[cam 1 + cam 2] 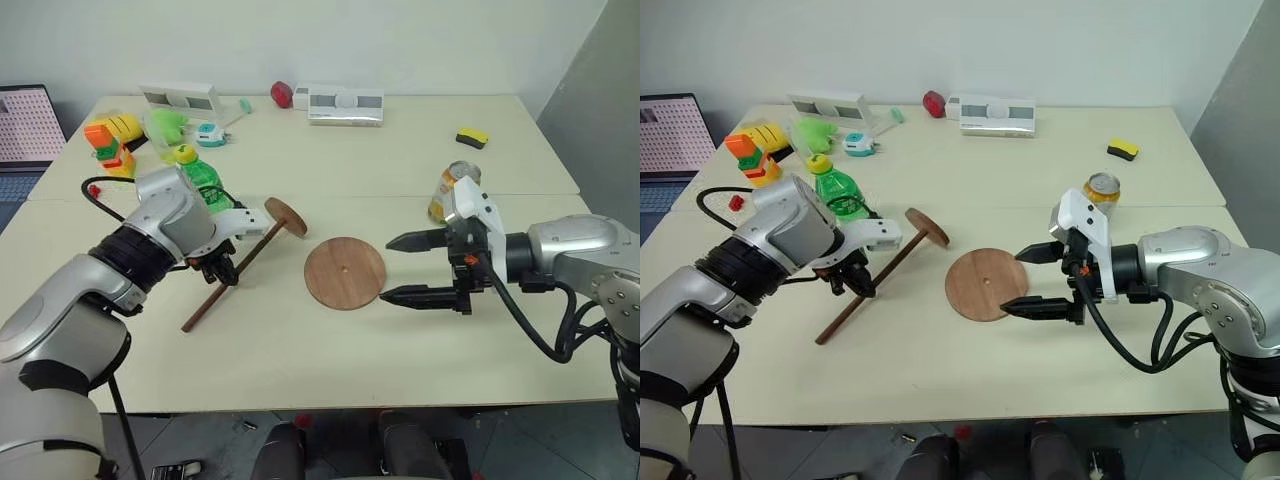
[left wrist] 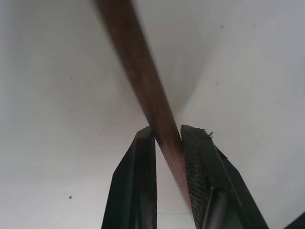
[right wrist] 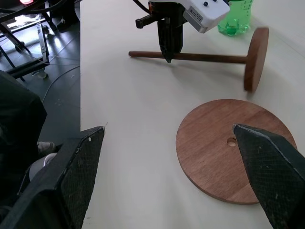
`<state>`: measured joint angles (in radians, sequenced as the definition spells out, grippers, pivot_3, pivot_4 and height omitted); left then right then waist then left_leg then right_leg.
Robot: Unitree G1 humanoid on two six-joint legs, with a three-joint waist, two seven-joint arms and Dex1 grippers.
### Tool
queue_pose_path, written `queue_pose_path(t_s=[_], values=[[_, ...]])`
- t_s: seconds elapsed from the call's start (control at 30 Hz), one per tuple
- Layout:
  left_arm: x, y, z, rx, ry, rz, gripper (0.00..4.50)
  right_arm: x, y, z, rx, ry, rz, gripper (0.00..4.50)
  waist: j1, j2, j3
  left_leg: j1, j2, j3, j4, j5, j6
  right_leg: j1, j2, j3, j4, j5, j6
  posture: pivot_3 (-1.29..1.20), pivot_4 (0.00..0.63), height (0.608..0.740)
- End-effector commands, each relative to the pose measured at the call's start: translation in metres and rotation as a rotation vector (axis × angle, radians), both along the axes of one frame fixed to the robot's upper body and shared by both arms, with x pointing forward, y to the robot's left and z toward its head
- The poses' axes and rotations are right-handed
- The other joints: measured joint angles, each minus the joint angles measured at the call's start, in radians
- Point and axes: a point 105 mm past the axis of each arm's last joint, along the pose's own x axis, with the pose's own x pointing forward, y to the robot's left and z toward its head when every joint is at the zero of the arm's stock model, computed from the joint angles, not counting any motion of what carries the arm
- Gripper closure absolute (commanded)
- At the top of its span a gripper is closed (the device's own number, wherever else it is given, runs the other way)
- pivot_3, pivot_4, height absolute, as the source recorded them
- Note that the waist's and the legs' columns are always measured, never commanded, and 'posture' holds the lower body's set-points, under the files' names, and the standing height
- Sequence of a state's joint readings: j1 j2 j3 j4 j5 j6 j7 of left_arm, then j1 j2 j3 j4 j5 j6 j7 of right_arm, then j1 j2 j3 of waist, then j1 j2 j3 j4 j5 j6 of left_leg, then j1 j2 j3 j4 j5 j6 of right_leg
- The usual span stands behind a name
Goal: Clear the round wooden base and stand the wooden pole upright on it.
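Your left gripper [image 1: 222, 268] points down and is clamped on the shaft of the wooden pole [image 1: 240, 262], which lies on the desk [image 1: 300, 350] with its disc end toward the green bottle [image 1: 205, 182]. The round wooden base [image 1: 345, 272] lies flat and bare on the desk just beside the pole's disc end. Your right gripper [image 1: 408, 268] hangs at the base's other side with its fingers spread wide, holding nothing.
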<state>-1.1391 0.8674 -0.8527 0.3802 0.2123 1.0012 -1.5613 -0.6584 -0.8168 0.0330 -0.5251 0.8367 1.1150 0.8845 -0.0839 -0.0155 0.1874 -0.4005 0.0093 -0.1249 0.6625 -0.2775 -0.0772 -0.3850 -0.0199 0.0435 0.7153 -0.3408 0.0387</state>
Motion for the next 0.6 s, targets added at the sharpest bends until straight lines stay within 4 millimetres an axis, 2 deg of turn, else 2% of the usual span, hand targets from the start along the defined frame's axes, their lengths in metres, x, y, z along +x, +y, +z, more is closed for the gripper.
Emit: queue_pose_path(t_s=[0.03,0.13,0.27,0.33,0.53,0.6], values=[[-0.002,0.002,0.004,-0.020,-0.019,0.023,4.26,0.000,0.002,0.012,0.016,-0.064,0.010,0.00,0.000,0.000,0.000,0.000,0.000,0.000,0.000,0.000,0.000,0.000,0.000,0.000,0.000,0.000,0.000,0.00,0.150,0.740],[0.003,-0.001,0.008,-0.088,-0.076,0.103,4.26,0.000,0.002,0.013,0.027,-0.074,0.000,0.00,0.000,0.000,0.000,0.000,0.000,0.000,0.000,0.000,0.000,0.000,0.000,0.000,0.000,0.000,0.000,0.00,0.150,0.740],[0.026,-0.002,0.040,-0.241,-0.277,0.261,4.26,-0.001,-0.002,0.015,0.034,-0.088,-0.017,0.00,0.004,0.000,0.000,0.000,0.000,-0.001,0.002,-0.001,0.002,0.000,0.000,-0.001,0.001,0.000,0.000,0.00,0.150,0.740],[0.033,-0.003,0.066,-0.346,-0.386,0.305,4.26,-0.001,-0.003,0.015,0.041,-0.095,-0.027,0.00,0.003,-0.001,0.000,-0.002,0.000,-0.003,0.002,-0.001,0.002,0.000,0.000,-0.002,0.000,0.000,0.000,0.00,0.150,0.740],[0.044,-0.027,0.114,-0.602,-0.677,0.180,4.26,-0.002,-0.003,0.017,0.063,-0.117,-0.035,0.00,0.004,-0.001,0.000,-0.001,0.000,-0.002,0.002,0.001,-0.001,0.000,-0.001,-0.002,0.000,0.000,0.000,0.00,0.150,0.740],[0.045,-0.053,0.149,-0.815,-0.956,0.033,4.26,0.000,-0.003,0.016,0.067,-0.133,-0.033,0.00,0.006,0.000,-0.001,-0.001,0.000,-0.002,0.002,0.001,-0.002,0.000,-0.002,-0.002,0.000,0.000,0.000,0.00,0.150,0.740]])
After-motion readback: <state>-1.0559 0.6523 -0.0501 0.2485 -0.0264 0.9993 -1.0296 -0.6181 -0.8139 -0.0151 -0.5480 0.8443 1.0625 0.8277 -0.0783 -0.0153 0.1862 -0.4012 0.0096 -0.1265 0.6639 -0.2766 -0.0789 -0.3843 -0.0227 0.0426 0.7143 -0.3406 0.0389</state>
